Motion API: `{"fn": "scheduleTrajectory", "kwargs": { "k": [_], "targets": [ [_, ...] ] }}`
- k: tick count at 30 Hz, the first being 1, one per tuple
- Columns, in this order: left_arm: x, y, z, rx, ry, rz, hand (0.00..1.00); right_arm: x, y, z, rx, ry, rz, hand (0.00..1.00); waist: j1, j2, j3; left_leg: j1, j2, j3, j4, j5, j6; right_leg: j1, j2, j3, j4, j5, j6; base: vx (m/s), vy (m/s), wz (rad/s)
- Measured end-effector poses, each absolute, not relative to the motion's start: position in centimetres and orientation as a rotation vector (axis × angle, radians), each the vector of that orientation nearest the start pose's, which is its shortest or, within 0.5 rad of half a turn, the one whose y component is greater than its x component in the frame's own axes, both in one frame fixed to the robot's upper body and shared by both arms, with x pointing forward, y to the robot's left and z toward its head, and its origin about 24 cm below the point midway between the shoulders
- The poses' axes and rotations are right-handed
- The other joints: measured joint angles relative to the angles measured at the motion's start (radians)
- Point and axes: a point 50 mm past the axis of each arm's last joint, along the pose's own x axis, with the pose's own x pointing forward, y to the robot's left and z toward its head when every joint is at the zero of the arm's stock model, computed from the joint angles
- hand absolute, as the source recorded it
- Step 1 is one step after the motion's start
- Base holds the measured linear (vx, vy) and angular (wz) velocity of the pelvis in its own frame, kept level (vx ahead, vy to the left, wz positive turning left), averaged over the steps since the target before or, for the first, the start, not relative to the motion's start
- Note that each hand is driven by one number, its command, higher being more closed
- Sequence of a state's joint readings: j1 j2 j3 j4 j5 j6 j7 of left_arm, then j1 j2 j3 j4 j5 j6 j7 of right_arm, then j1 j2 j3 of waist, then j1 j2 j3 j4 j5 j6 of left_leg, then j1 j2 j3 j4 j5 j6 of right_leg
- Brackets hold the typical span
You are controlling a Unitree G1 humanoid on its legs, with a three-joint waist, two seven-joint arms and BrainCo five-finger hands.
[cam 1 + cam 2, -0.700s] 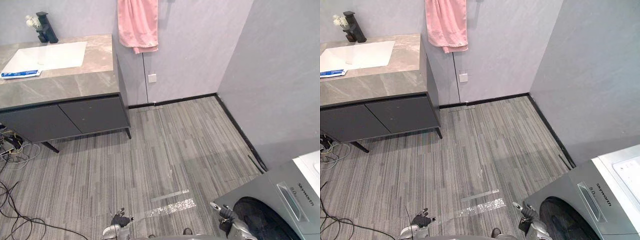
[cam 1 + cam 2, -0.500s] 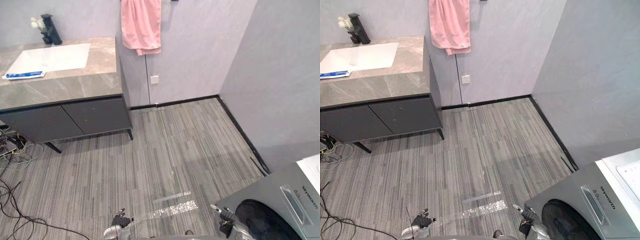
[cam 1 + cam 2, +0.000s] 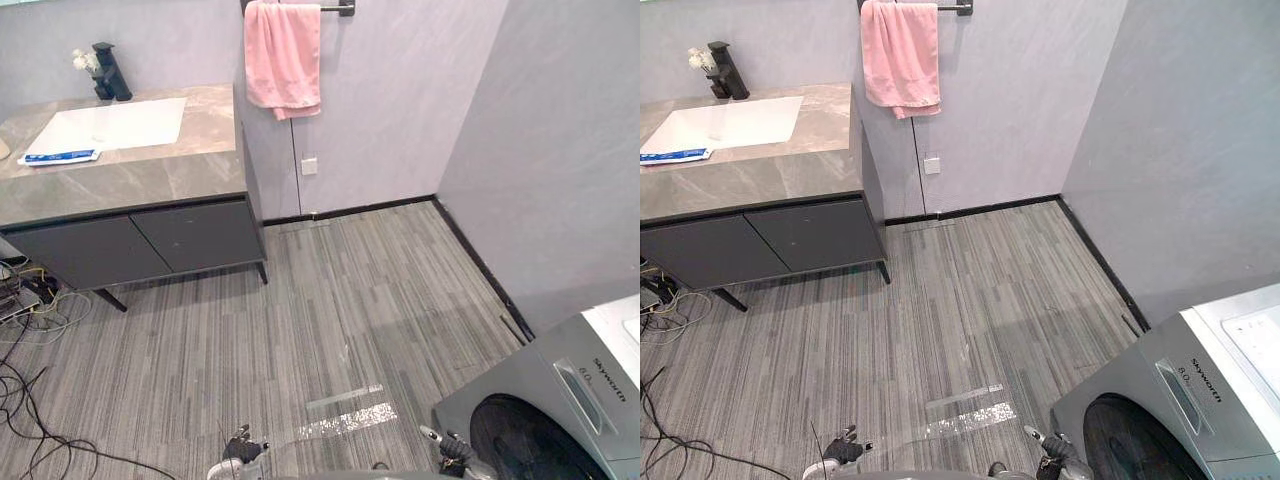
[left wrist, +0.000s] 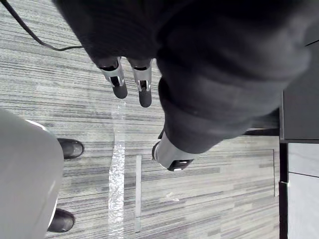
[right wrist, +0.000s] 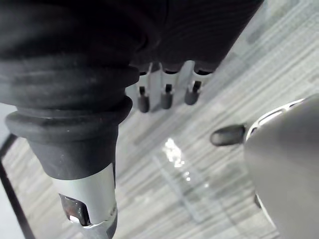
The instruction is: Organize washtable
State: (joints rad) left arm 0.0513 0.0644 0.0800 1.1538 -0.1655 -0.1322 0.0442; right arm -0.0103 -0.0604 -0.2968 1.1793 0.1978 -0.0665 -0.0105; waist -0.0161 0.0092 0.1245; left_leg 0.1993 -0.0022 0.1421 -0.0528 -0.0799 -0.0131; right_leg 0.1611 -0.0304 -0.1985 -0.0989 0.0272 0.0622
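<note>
Grey striped floor (image 3: 340, 290), mostly bare between the washtable (image 3: 150, 178) at far left and the washing machine (image 3: 560, 400) at near right. Washtable has a grey marbled top over dark cabinet doors (image 3: 150, 245), with a white sink (image 3: 115, 125) set in. Black faucet (image 3: 110, 72) at the back, small white flowers (image 3: 83, 60) beside it. Blue-and-white tube (image 3: 60, 157) lies flat at the sink's front left corner, long axis roughly parallel to the counter's front edge. Pink towel (image 3: 282, 55) hangs from a wall bar (image 3: 335, 8) just right of the counter. Left hand (image 3: 243, 447) and right hand (image 3: 452, 450) are low over the floor, well apart from the washtable, fingers straight, holding nothing.
</note>
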Motion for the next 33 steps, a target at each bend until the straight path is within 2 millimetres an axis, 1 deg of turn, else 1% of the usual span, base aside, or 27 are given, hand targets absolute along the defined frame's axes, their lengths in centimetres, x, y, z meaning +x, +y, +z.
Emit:
{"fn": "scheduleTrajectory", "kwargs": {
  "k": [11,12,13,14,15,16,17,18,19,20,21,22,23,24,25,26,27,28,29,30,31,32,33],
  "targets": [
    [9.9,18.8,-16.3,-0.077,1.051,0.240,0.00,10.8,-20.3,-16.1,0.289,1.042,-0.413,0.00,0.001,-0.006,-0.002,-0.051,-0.013,-0.006,-0.003,0.000,0.000,-0.045,-0.011,-0.008,0.000,0.000,0.000,0.00,-0.008,0.01],
    [9.9,18.7,-16.3,-0.065,1.052,0.226,0.00,10.7,-20.4,-16.1,0.296,1.040,-0.419,0.00,0.001,-0.006,-0.001,-0.055,-0.017,-0.006,0.004,-0.008,0.012,-0.051,-0.019,-0.013,0.015,-0.014,0.005,-0.01,0.002,0.08],
    [10.0,18.7,-16.3,-0.060,1.051,0.219,0.00,10.8,-20.5,-16.1,0.299,1.038,-0.424,0.00,0.000,-0.001,0.001,-0.066,-0.017,-0.005,0.016,-0.019,0.028,-0.073,-0.024,-0.015,0.055,-0.038,0.005,-0.01,0.022,0.07],
    [10.5,18.6,-16.2,-0.050,1.040,0.204,0.00,10.9,-20.5,-16.0,0.307,1.030,-0.429,0.00,-0.001,0.002,0.007,-0.085,-0.017,-0.007,0.048,-0.044,0.043,-0.141,-0.044,-0.015,0.197,-0.106,0.011,0.01,0.048,0.02],
    [10.7,18.7,-16.1,-0.045,1.035,0.202,0.00,11.0,-20.3,-16.0,0.315,1.025,-0.427,0.00,-0.001,-0.004,0.014,-0.089,-0.024,-0.006,0.067,-0.061,0.046,-0.195,-0.066,-0.018,0.319,-0.158,0.010,0.02,0.077,-0.04],
    [10.8,18.9,-16.0,-0.038,1.030,0.205,0.00,11.0,-20.0,-16.1,0.328,1.025,-0.428,0.00,0.003,-0.012,0.030,-0.085,-0.035,-0.003,0.083,-0.078,0.057,-0.262,-0.101,-0.027,0.492,-0.206,0.001,0.04,0.092,-0.06],
    [11.0,18.9,-16.0,-0.035,1.023,0.201,0.00,11.0,-20.0,-16.1,0.337,1.021,-0.434,0.00,-0.003,-0.008,0.041,-0.068,-0.038,-0.005,0.092,-0.096,0.072,-0.329,-0.128,-0.036,0.635,-0.228,-0.001,0.06,0.074,-0.07],
    [11.0,18.9,-16.0,-0.033,1.024,0.199,0.00,11.1,-20.0,-16.0,0.340,1.016,-0.436,0.00,-0.006,-0.011,0.043,-0.056,-0.037,-0.009,0.092,-0.110,0.078,-0.350,-0.131,-0.038,0.679,-0.242,0.008,0.17,0.065,-0.06],
    [10.9,19.2,-16.0,-0.017,1.028,0.193,0.00,11.4,-19.9,-15.9,0.352,1.003,-0.438,0.00,-0.021,-0.012,0.046,-0.036,-0.022,-0.011,0.095,-0.128,0.068,-0.386,-0.124,-0.044,0.702,-0.262,0.012,0.20,0.035,-0.06],
    [10.9,19.3,-16.0,-0.014,1.029,0.195,0.00,11.7,-19.9,-15.9,0.355,0.996,-0.437,0.00,-0.026,-0.010,0.047,-0.027,-0.012,-0.011,0.096,-0.138,0.064,-0.403,-0.115,-0.047,0.689,-0.262,0.012,0.21,0.020,-0.06],
    [11.0,19.4,-15.9,-0.013,1.026,0.196,0.00,11.9,-20.0,-15.8,0.364,0.981,-0.443,0.00,-0.032,-0.004,0.052,-0.018,0.008,-0.011,0.098,-0.152,0.053,-0.426,-0.094,-0.049,0.652,-0.260,0.010,0.22,-0.008,-0.04],
    [11.3,19.4,-15.8,-0.012,1.019,0.195,0.00,12.2,-20.0,-15.6,0.371,0.965,-0.449,0.00,-0.036,0.005,0.061,-0.006,0.033,-0.011,0.098,-0.164,0.045,-0.453,-0.071,-0.049,0.598,-0.253,0.011,0.33,-0.028,-0.01],
    [11.7,19.4,-15.7,-0.012,1.008,0.194,0.00,12.5,-20.2,-15.5,0.379,0.947,-0.456,0.00,-0.039,0.011,0.069,0.011,0.062,-0.014,0.092,-0.177,0.025,-0.488,-0.044,-0.052,0.486,-0.206,0.011,0.47,-0.055,0.09],
    [12.2,19.4,-15.6,-0.010,0.996,0.192,0.00,12.7,-20.2,-15.4,0.381,0.937,-0.456,0.00,-0.043,0.002,0.076,0.034,0.076,-0.023,0.077,-0.187,0.007,-0.523,-0.041,-0.075,0.349,-0.126,0.019,0.45,-0.073,0.16],
    [12.5,19.4,-15.5,-0.009,0.990,0.190,0.00,12.9,-20.2,-15.3,0.382,0.935,-0.454,0.00,-0.046,-0.009,0.082,0.048,0.075,-0.027,0.071,-0.194,-0.004,-0.541,-0.046,-0.084,0.309,-0.092,0.029,0.52,-0.122,0.39],
    [12.8,19.4,-15.4,-0.008,0.982,0.187,0.00,12.9,-20.2,-15.3,0.380,0.931,-0.453,0.00,-0.060,-0.027,0.091,0.077,0.078,-0.039,0.064,-0.216,-0.035,-0.581,-0.072,-0.102,0.268,-0.058,0.023,0.55,-0.187,0.58],
    [12.4,19.5,-15.5,-0.010,0.991,0.192,0.00,12.8,-20.5,-15.3,0.368,0.933,-0.454,0.00,-0.067,-0.026,0.092,0.100,0.095,-0.050,0.065,-0.233,-0.061,-0.588,-0.079,-0.114,0.272,-0.055,0.010,0.72,-0.280,0.83],
    [11.8,19.5,-15.7,-0.014,1.003,0.198,0.00,12.3,-20.7,-15.4,0.336,0.952,-0.444,0.00,-0.078,-0.027,0.089,0.118,0.116,-0.075,0.116,-0.250,-0.092,-0.582,-0.071,-0.106,0.303,0.041,-0.045,0.66,-0.284,0.68],
    [11.7,19.5,-15.7,-0.022,1.004,0.207,0.00,12.0,-20.8,-15.5,0.316,0.963,-0.437,0.00,-0.079,-0.022,0.084,0.108,0.135,-0.087,0.162,-0.253,-0.096,-0.578,-0.067,-0.105,0.322,0.090,-0.081,0.72,-0.347,0.53],
    [11.3,19.2,-15.9,-0.047,1.014,0.223,0.00,12.3,-21.1,-15.3,0.285,0.956,-0.420,0.00,-0.073,0.002,0.073,0.059,0.181,-0.115,0.287,-0.243,-0.113,-0.575,-0.033,-0.122,0.355,0.081,-0.104,0.72,-0.397,0.15],
    [11.2,19.1,-15.9,-0.070,1.014,0.240,0.00,13.0,-21.3,-15.1,0.260,0.943,-0.409,0.00,-0.056,0.029,0.074,-0.017,0.217,-0.121,0.454,-0.178,-0.151,-0.557,0.004,-0.134,0.365,0.052,-0.145,0.70,-0.408,-0.09],
    [11.1,19.1,-15.9,-0.085,1.017,0.256,0.00,13.2,-21.4,-15.0,0.254,0.939,-0.405,0.00,-0.044,0.033,0.077,-0.053,0.226,-0.119,0.546,-0.113,-0.145,-0.537,0.019,-0.131,0.365,0.034,-0.161,0.72,-0.394,-0.32],
    [10.7,19.1,-16.1,-0.113,1.026,0.286,0.00,13.3,-21.4,-15.0,0.245,0.939,-0.395,0.00,-0.037,0.041,0.079,-0.116,0.244,-0.122,0.720,0.026,-0.136,-0.471,0.048,-0.119,0.342,-0.008,-0.166,0.90,-0.410,-0.36]
  ]
}}
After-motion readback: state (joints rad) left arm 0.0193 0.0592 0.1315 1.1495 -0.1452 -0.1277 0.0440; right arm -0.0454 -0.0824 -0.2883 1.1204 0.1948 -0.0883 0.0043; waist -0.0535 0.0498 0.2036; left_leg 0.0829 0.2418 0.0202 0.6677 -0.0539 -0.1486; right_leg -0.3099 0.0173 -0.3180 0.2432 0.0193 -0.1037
